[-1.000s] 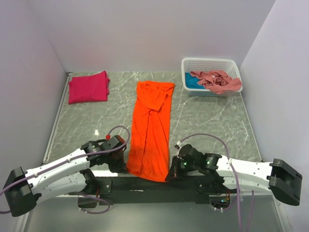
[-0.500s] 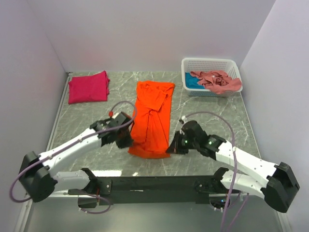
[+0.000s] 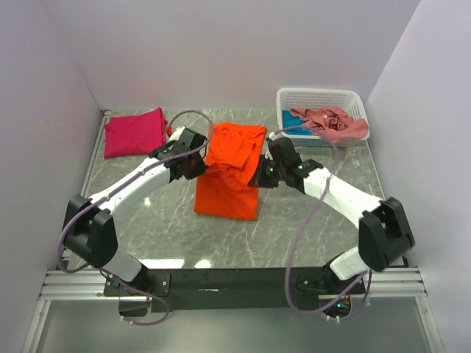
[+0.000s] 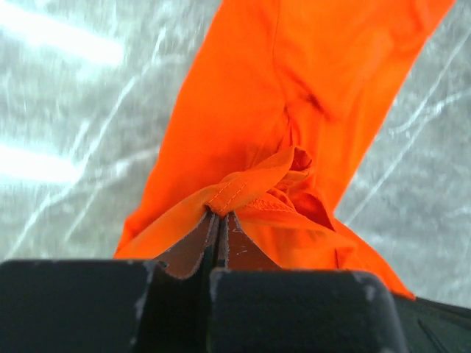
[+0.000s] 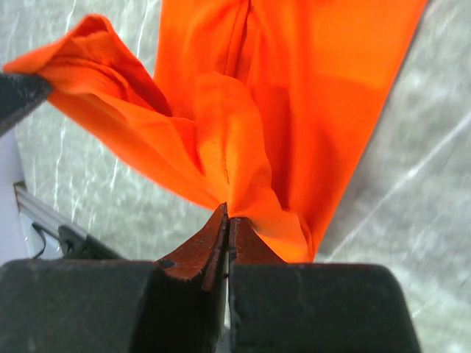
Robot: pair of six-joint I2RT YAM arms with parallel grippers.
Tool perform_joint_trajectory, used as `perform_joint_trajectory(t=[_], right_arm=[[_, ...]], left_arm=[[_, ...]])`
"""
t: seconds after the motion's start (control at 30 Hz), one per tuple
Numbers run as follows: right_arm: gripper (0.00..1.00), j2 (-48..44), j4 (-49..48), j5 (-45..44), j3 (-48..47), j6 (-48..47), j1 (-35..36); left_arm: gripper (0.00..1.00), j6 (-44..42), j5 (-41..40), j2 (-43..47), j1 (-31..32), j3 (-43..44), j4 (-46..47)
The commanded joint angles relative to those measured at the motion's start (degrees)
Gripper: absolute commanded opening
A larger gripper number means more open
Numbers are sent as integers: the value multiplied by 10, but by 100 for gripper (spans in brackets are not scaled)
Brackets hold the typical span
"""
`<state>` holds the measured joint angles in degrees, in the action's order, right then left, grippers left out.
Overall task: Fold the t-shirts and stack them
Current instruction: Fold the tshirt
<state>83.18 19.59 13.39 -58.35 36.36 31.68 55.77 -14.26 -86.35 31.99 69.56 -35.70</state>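
Note:
A bright orange t-shirt (image 3: 228, 176) lies lengthwise mid-table, its near end lifted and doubled back over itself. My left gripper (image 3: 200, 166) is shut on the hem at the shirt's left side; in the left wrist view the orange cloth (image 4: 294, 110) bunches at the pinched tips (image 4: 218, 215). My right gripper (image 3: 259, 176) is shut on the shirt's right corner, with orange cloth (image 5: 294, 103) rising from the closed tips (image 5: 228, 215). A magenta-red t-shirt (image 3: 135, 132) lies folded at the back left. A salmon-pink t-shirt (image 3: 331, 122) and a teal-blue one (image 3: 293, 125) sit in the basket.
The white lattice basket (image 3: 318, 97) stands at the back right near the wall. Grey marbled tabletop (image 3: 309, 228) shows around the orange shirt. White walls close in the left, back and right sides. A black rail (image 3: 235, 279) runs along the near edge.
Both arms have swept away from the near edge toward the back, carrying the orange shirt's near hem up and over, so the shirt now looks about half as long.

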Motion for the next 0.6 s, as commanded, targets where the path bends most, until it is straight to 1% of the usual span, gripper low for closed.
perform_joint_trajectory(t=[0.0, 0.07, 0.2, 0.43, 0.57], right_arm=[[0, 48, 9, -3, -69, -35, -10], [0, 66, 18, -10, -89, -34, -16], [0, 93, 14, -10, -98, -21, -29], [0, 153, -2, -33, -125, -32, -50], [1, 197, -35, -6, -144, -39, -73]], left_arm=[[1, -42, -18, -35, -9, 46, 26], [1, -52, -11, -64, -15, 57, 31], [1, -69, 7, -95, -24, 77, 49], [1, -99, -6, -133, -36, 91, 77], [1, -123, 20, -161, -48, 100, 106]])
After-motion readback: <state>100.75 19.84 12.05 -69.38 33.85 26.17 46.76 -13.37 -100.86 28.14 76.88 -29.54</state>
